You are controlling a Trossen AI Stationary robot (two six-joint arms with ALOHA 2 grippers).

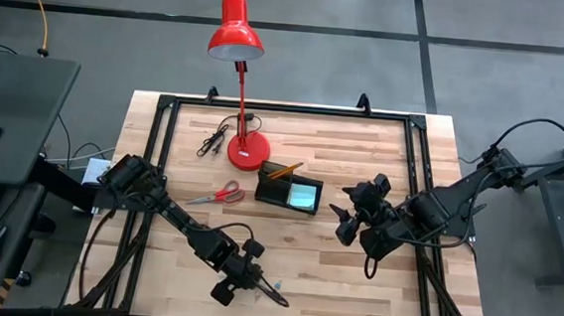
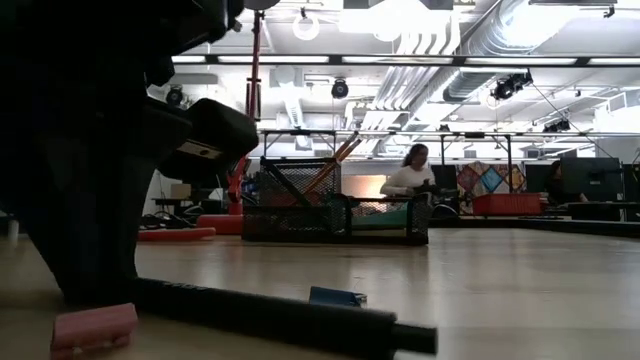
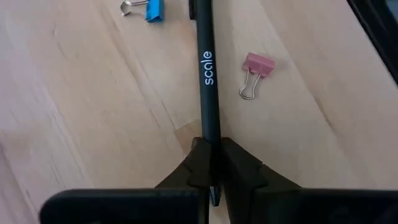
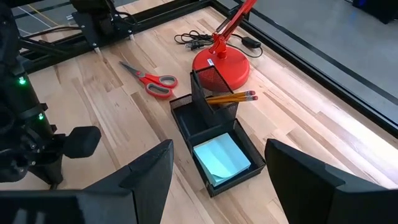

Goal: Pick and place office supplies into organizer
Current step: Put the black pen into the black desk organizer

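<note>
The left gripper [image 3: 211, 163] at the table's near edge is clamped on one slim black pen [image 3: 208, 81], whose long axis runs straight out ahead of the fingers along the wood; one pink and one blue binder clip lie beside it. Farther back, past the right gripper [image 1: 357, 228] hovering with jaws apart, the black mesh organizer [image 1: 289, 192] holds two orange pencils and one teal pad; one pair of red-handled scissors [image 1: 217, 194] lies just left.
</note>
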